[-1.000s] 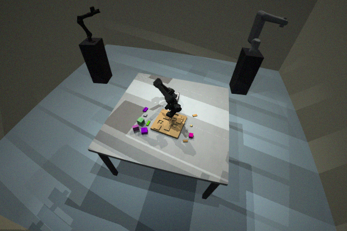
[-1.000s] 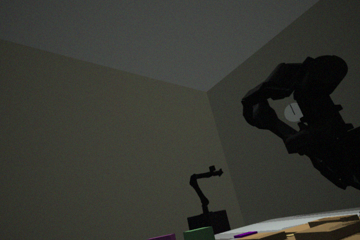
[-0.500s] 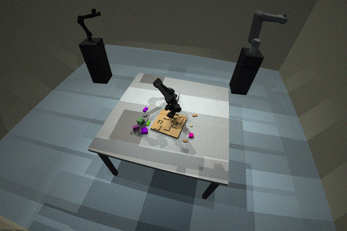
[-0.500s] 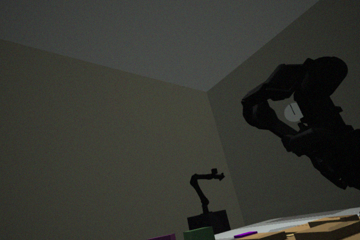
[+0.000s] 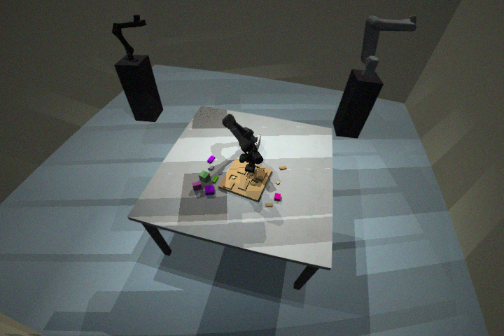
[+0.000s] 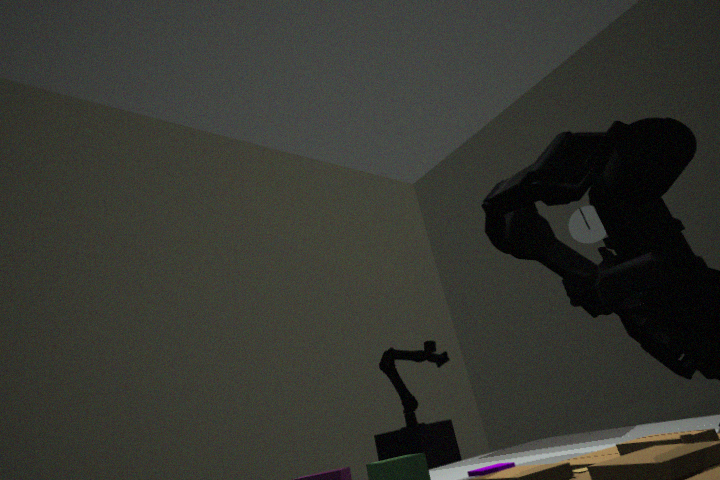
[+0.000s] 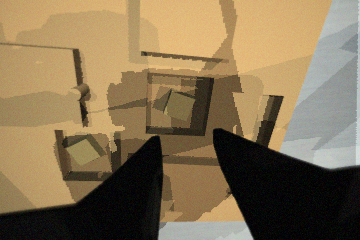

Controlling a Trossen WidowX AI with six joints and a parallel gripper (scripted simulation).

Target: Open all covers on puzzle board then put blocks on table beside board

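Two wells gape, yet each keeps its block: one (image 7: 180,105) toward twelve o'clock in the wrist view, another (image 7: 84,151) toward eight. We hold our claw (image 5: 249,169) (image 7: 187,136) apart, gripping nothing; both lifts onto the surface (image 5: 284,233) remain.

And up top the dark arm (image 5: 242,136) is leaning over the puzzle board (image 5: 227,185) (image 6: 661,461) (image 7: 288,30), its gripper (image 5: 249,169) (image 7: 188,136) looking too small and dark for its fingertips to be picked out, and it's covering part of the board's far side. Over in the exterior view the bottom edge is cutting off the board, the green block (image 5: 204,176) (image 6: 397,468) and the pinkish-purple block (image 5: 197,185) (image 6: 329,474), while the right edge is slicing through the arm. Down at the wrist, the dark fingers are running out of frame and hiding pieces of the board beneath.
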